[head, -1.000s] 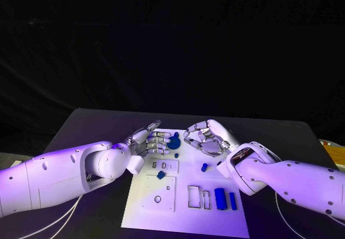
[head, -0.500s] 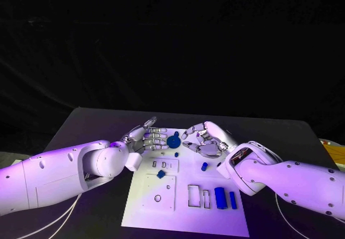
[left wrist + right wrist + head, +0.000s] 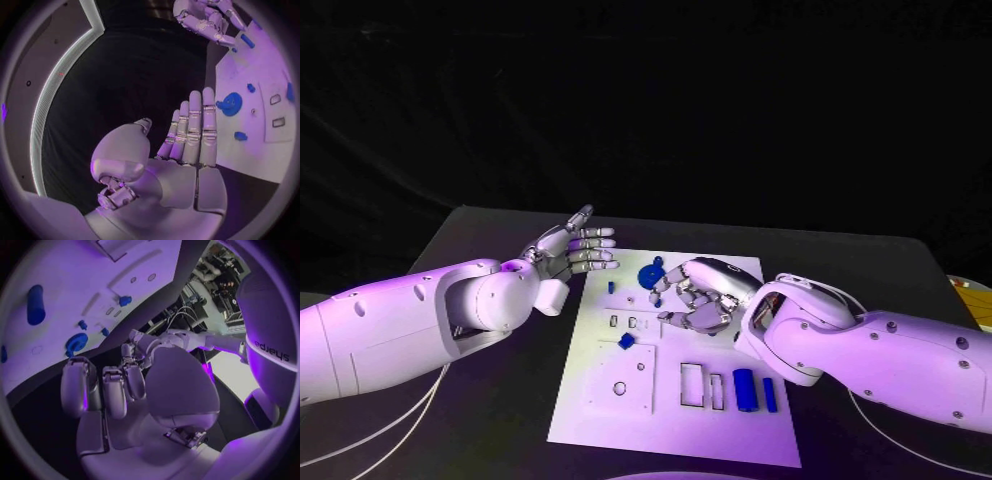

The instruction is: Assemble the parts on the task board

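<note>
A white board point(image 3: 678, 400) lies flat on a black worktop point(image 3: 488, 240), with two robot hands over its far end. The left hand point(image 3: 564, 255) hovers just off the board's far left corner, fingers point(image 3: 195, 125) straight, side by side and released, holding nothing. The right hand point(image 3: 700, 293) hangs over the far middle of the board with its fingers point(image 3: 115, 385) curled loosely inward; nothing shows between them, though I cannot tell for sure whether a small piece sits under the palm. A round blue disc point(image 3: 651, 275) lies on the board between the two hands, just beside the right fingertips and a little beyond the left ones. A small blue peg point(image 3: 655, 298) sits close under the right fingers, and a blue block point(image 3: 626, 340) lies nearer the robot, beside small cut-out slots. Two blue bars point(image 3: 743, 388) lie beside empty frames nearer the robot than the right hand, well away from both sets of fingers. The likely trouble: the curled right fingers are so near the disc and peg that lowering them could knock either piece sideways or off its seat. The two hands are also close together, so both reaching for the disc could make the fingers collide. The right hand hides part of the board from above, making any placement there harder to judge.
</note>
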Controlling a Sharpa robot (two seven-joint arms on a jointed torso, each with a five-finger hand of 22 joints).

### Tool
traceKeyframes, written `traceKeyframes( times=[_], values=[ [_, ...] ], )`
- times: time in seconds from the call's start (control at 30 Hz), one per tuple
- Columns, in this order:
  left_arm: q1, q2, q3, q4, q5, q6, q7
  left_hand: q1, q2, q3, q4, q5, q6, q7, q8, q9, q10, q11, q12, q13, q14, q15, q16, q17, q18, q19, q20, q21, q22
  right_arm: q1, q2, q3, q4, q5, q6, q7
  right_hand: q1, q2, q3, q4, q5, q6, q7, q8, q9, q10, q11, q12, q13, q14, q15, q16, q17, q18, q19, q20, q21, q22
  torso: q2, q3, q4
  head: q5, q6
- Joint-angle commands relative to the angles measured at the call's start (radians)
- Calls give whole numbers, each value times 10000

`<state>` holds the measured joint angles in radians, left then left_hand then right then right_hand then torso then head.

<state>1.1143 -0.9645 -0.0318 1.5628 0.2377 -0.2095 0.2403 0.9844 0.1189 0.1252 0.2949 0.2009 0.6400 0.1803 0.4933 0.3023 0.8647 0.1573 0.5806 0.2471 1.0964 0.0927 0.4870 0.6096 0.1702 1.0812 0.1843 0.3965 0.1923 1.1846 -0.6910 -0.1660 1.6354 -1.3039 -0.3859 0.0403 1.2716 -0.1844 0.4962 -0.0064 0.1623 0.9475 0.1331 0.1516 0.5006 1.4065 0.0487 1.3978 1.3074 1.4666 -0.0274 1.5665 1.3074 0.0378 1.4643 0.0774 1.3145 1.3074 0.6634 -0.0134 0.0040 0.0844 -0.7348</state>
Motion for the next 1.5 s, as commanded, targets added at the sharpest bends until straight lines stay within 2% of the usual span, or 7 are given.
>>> traceKeyframes(
  times=[0.03,0.13,0.2,0.43,0.6,0.77,1.5],
  values=[
    [114,-74,19,15,71,-45,403,135,-32,-71,-15,60,-73,518,62,-22,-34,24,-24,-23,-83,-15,48,15,122,81,9,-69,-21,95,314,6,-124,-1857,2020,-658,183,-18,49,-121,51,-223,39,-200,-87,-68,64,-50,825,1008,122,-13,2493,139,63,89,-95,1860,11,-4,10,86,-117],
    [177,-117,22,28,71,-55,430,189,-47,-78,-16,58,-82,524,79,-38,-40,29,-21,-39,-99,-10,72,22,122,89,12,-89,-35,144,665,4,-296,-2488,2495,-767,223,-29,71,-163,31,-257,27,-244,-112,-81,57,-57,816,1016,123,-1,2525,142,59,97,-107,1859,15,-4,7,133,-162],
    [212,-132,23,42,72,-62,441,209,-51,-81,-15,56,-85,527,87,-44,-42,32,-20,-46,-106,-8,82,25,122,92,14,-97,-40,174,958,2,-458,-2916,2798,-870,287,-52,107,-239,-23,-366,-23,-348,-168,-101,-34,-67,803,1022,71,9,2548,147,59,85,-110,1864,24,-8,15,135,-177],
    [281,-144,25,100,72,-78,457,266,-69,-93,-14,52,-93,540,108,-64,-55,42,-18,-66,-130,0,115,35,120,99,19,-120,-57,244,1652,-8,-956,-3627,3220,-1115,253,-119,88,-294,-80,-518,-146,-494,-244,-76,-238,-37,824,1032,-97,27,2594,136,97,-29,-30,1898,34,-45,29,137,-215],
    [327,-142,25,119,69,-99,467,291,-77,-97,-15,52,-96,544,117,-72,-58,45,-15,-73,-140,3,129,40,120,103,21,-129,-63,265,2004,-31,-1251,-3764,3389,-1150,250,-134,84,-330,-89,-600,-274,-562,-275,-55,-346,-17,840,1037,-186,34,2613,132,108,-106,-17,1909,50,-68,46,126,-240],
    [370,-136,25,142,63,-119,469,303,-79,-99,-15,51,-97,546,121,-76,-59,47,-14,-77,-144,4,136,42,120,104,22,-133,-66,267,2265,-62,-1441,-3825,3503,-1164,246,-136,82,-334,-92,-619,-285,-575,-281,-45,-361,-7,850,1038,-200,36,2617,132,109,-119,-17,1910,48,-43,46,167,-301],
    [423,-96,25,161,49,-191,412,383,-88,-107,-15,52,-104,565,150,-102,-66,60,-3,-100,-172,13,188,58,119,119,28,-158,-84,178,2690,-143,-1732,-3774,3736,-1045,332,11,203,-409,-83,-406,-373,-500,-260,-22,-451,18,869,1038,-295,35,2616,125,126,-223,-9,1925,38,-43,29,201,-415]
  ],
)
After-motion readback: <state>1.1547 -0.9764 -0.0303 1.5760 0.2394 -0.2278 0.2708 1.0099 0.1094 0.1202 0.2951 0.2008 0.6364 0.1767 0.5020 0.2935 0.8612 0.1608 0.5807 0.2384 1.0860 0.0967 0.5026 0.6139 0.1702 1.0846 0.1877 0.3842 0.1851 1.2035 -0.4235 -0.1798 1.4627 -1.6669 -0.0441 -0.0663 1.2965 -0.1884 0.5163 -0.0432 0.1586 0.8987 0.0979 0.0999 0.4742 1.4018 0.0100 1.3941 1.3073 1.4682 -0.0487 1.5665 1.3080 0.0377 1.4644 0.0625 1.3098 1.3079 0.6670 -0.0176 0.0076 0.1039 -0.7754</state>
